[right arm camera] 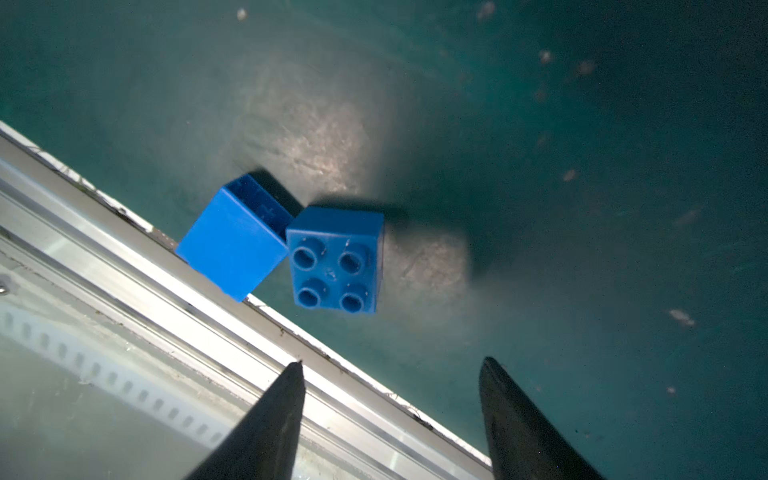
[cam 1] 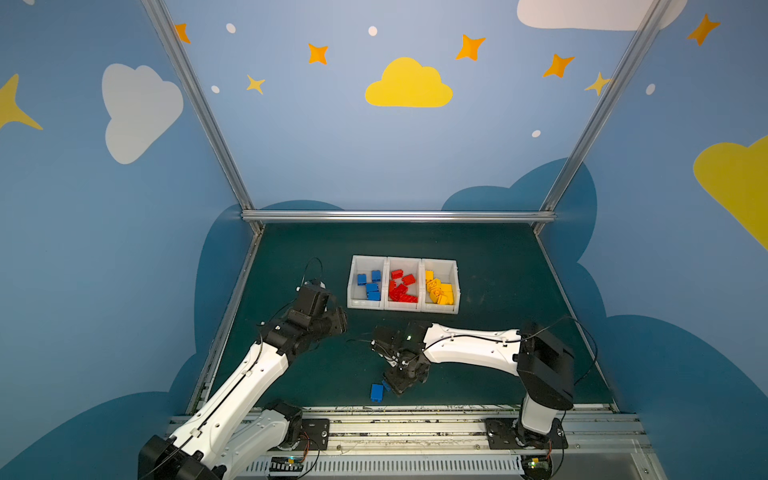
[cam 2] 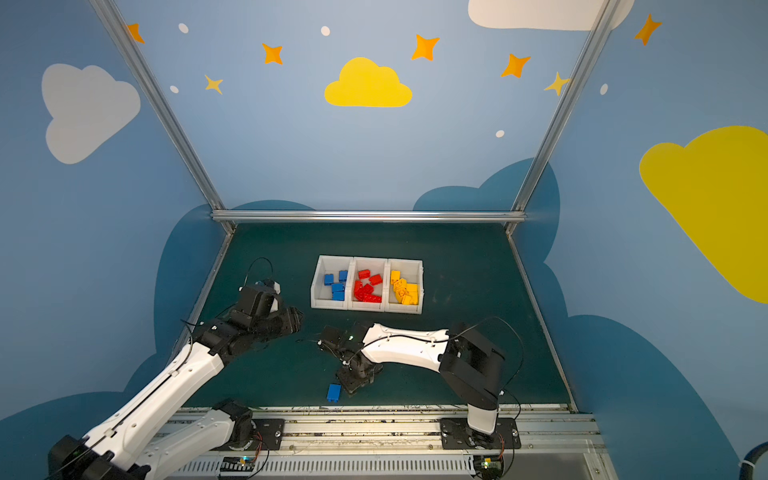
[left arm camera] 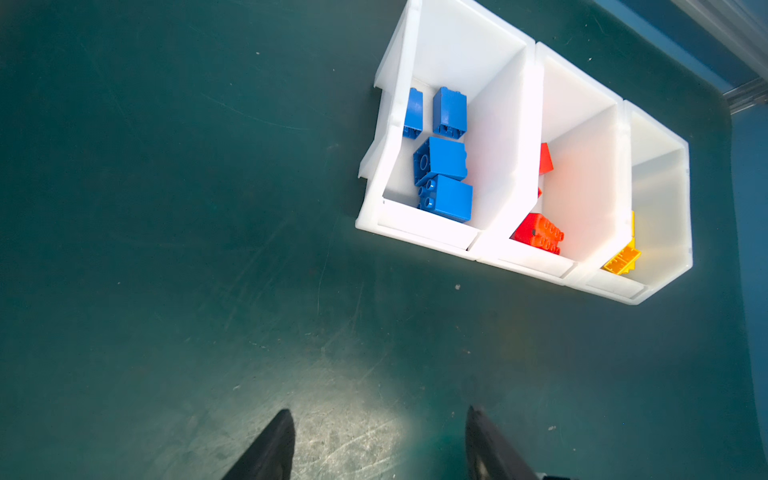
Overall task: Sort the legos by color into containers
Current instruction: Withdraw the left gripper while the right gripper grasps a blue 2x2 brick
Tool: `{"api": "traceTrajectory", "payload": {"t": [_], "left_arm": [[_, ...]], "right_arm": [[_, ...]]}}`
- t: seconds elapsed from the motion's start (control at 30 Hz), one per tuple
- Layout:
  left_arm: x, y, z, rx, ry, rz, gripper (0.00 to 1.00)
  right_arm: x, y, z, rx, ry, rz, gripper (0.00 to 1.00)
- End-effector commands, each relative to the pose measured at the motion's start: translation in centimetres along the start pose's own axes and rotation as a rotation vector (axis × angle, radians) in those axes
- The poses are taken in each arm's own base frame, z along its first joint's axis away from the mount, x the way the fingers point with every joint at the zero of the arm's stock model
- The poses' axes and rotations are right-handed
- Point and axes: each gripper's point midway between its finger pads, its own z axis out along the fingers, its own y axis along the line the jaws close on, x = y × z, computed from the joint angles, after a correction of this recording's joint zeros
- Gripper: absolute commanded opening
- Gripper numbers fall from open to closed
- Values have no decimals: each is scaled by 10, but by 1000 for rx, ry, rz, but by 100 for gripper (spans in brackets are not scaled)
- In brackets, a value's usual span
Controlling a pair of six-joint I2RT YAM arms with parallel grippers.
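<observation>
Right end effector [right arm camera: 392,365] hangs open over two blue legos [right arm camera: 334,259], seemingly to grasp one. Left end effector [left arm camera: 378,411] is open, empty.

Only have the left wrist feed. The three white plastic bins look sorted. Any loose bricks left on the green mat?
Observer: Yes, two. One blue square plastic brick sits studs up by the front metal rail. A second blue brick lies beside it, tipped on its side.
Operator: Is the right arm on them?
Observer: The right gripper hangs close above them, jaws apart, nothing between.
Operator: Any wrong colours in the other bins? The walls block my view.
Observer: None visible in a top view. The middle white bin shows only red bricks, and the end bin only yellow bricks.
</observation>
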Motion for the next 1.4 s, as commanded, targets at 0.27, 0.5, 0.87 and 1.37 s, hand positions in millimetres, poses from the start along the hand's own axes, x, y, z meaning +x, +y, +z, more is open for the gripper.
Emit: {"api": "traceTrajectory", "payload": {"t": [0.27,0.5,0.87,1.37], "left_arm": [[4,8,-4,-22,-3,-11,65],[3,9,-8,-22,-14,-5,65],[5,10,-8,-21,-9,-6,65],[10,14,-5,-24,-13,-23,65]], "right_arm": [[-11,15,17,23,41,-27,64],[-13,14,23,43,63,-20,57],[-16,8,28,60,71,5,45],[-17,-5,25,67,48,56,31]]}}
